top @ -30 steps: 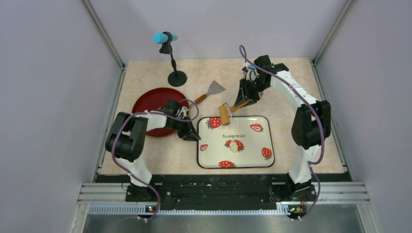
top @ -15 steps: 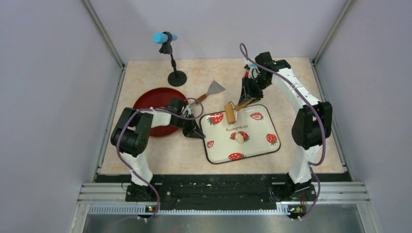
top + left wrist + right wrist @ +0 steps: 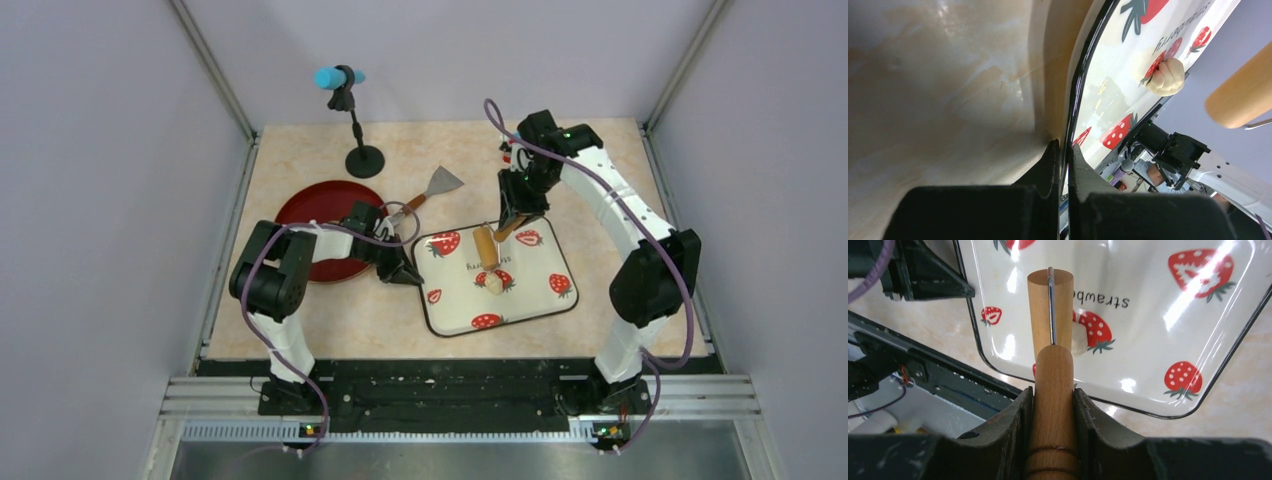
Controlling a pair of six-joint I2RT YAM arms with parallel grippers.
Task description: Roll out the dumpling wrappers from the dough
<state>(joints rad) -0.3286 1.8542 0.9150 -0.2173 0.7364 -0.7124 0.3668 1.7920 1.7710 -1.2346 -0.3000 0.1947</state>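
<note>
Surface: beige marbled table (image 3: 330,320), with a dark rail (image 3: 450,395) along its near edge where the arm bases sit.
Room: plain lilac walls (image 3: 100,200) on three sides, with metal posts at the back corners.
Tray: white tray (image 3: 530,290) with a black rim and strawberry print, mid-table, turned askew.
Dough: one small cream lump of dough (image 3: 493,284) lying on the tray near its middle.
Pin: wooden pin (image 3: 486,243) over the tray's far half, its roller just behind the dough.
Left gripper: left gripper (image 3: 405,272) low at the tray's left edge, jaws pinched together on the rim.
Right gripper: right gripper (image 3: 515,215) clamped on the pin's handle.
Other items: red plate (image 3: 310,215) at left; spatula (image 3: 440,183) behind the tray; black stand (image 3: 365,160) with a blue tip at the back.
Hidden: the left arm covers the plate's right side; in the right wrist view the roller hides most of the dough.
Unclear: whether the roller touches the dough.
</note>
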